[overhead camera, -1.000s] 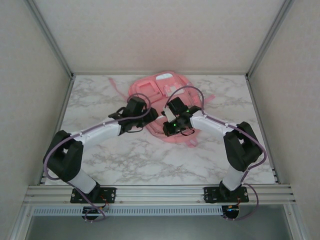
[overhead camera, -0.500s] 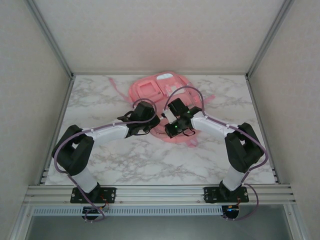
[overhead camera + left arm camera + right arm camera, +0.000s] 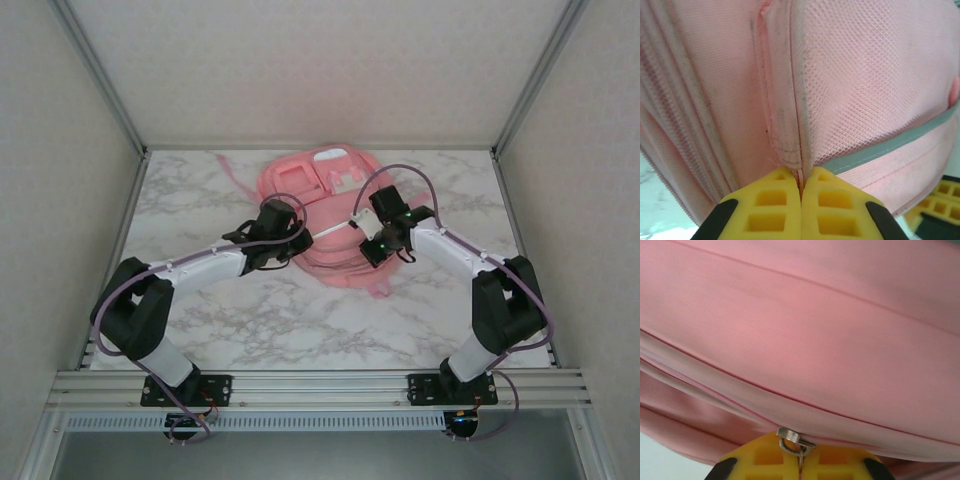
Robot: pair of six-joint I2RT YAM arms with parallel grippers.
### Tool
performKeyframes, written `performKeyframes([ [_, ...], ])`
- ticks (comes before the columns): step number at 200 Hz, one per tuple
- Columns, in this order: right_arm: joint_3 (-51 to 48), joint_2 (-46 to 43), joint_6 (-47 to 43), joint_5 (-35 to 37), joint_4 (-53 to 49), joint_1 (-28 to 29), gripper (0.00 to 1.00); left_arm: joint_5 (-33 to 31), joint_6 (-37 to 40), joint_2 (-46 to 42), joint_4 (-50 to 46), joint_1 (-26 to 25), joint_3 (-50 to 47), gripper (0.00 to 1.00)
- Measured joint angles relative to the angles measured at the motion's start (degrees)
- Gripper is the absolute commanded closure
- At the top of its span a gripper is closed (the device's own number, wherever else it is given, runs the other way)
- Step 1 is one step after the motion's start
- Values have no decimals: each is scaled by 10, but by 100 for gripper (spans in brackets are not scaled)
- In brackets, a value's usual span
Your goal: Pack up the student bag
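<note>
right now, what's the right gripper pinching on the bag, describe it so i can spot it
Find the large pink fabric backpack at the far middle of the marble table. On its right side the right gripper is shut on a small silver metal zipper pull, the one hard shiny piece amid soft pink fabric.

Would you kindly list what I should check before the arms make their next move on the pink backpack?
1. The left gripper is shut on the seam fabric of the student bag: ok.
2. The right gripper is shut on the zipper pull: ok.
3. The student bag lies on the table: ok.
4. The two arms are apart, not touching each other: ok.
5. The path ahead of the zipper pull is free of snags: cannot tell.
6. The opening is wide enough for packing: cannot tell.
</note>
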Motion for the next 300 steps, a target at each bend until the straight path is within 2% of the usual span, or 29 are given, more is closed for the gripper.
performKeyframes([
  [36,0,0,-37,10,-3,-38,100,12,53,-23,-38,45,-6,100],
  [72,10,26,-101,-5,12,-59,100,37,107,-27,-49,67,-4,100],
  [116,79,87,-212,-41,6,-70,100,67,160,-23,-74,116,18,100],
  [142,145,131,-272,-51,-10,-79,100,72,179,-18,-82,129,30,100],
  [174,218,185,-325,-51,-24,-86,100,64,199,-12,-96,133,41,100],
  [201,245,203,-342,-28,-16,-106,100,1,217,-6,-146,175,43,100],
  [203,247,204,-343,-28,-16,-107,100,-3,217,-5,-150,179,44,99],
  [227,262,207,-344,-19,-14,-110,100,-23,220,14,-194,191,64,57],
  [239,262,207,-344,-15,-13,-102,100,-23,212,17,-208,186,77,45],
  [275,259,204,-338,-9,-15,-64,100,-25,176,-7,-212,147,93,29],
  [300,230,183,-323,-25,-12,-23,100,-35,147,-41,-209,95,93,25],
])
